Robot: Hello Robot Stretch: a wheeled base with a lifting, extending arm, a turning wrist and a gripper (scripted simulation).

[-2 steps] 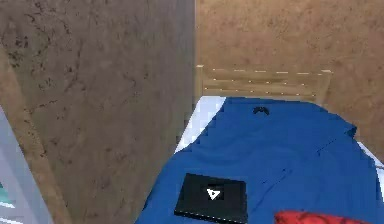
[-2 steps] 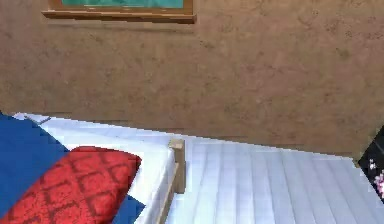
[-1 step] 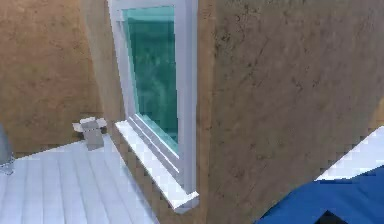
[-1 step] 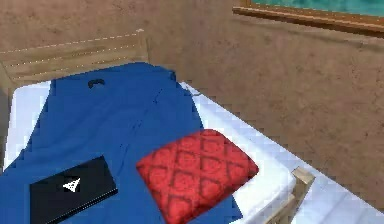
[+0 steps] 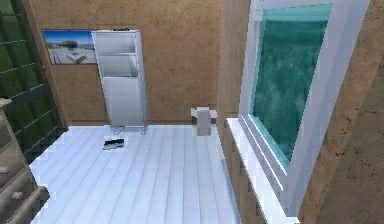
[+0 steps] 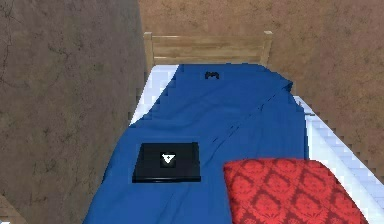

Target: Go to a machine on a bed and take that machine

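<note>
Fingers' state cannot be told; a black machine [image 6: 167, 162], perhaps a laptop, lies on the blue-covered bed [image 6: 240, 115].

There are one bed [image 6: 208, 45], one flat black machine [image 6: 167, 162], one red pillow [image 6: 290, 192], one blue blanket [image 6: 225, 110], one white shelf unit [image 5: 120, 85] and one window [image 5: 290, 80].

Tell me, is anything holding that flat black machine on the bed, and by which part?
Nothing is holding it. The black machine lies flat on the blue bedcover, left of the red cushion, with all its edges free.
</note>
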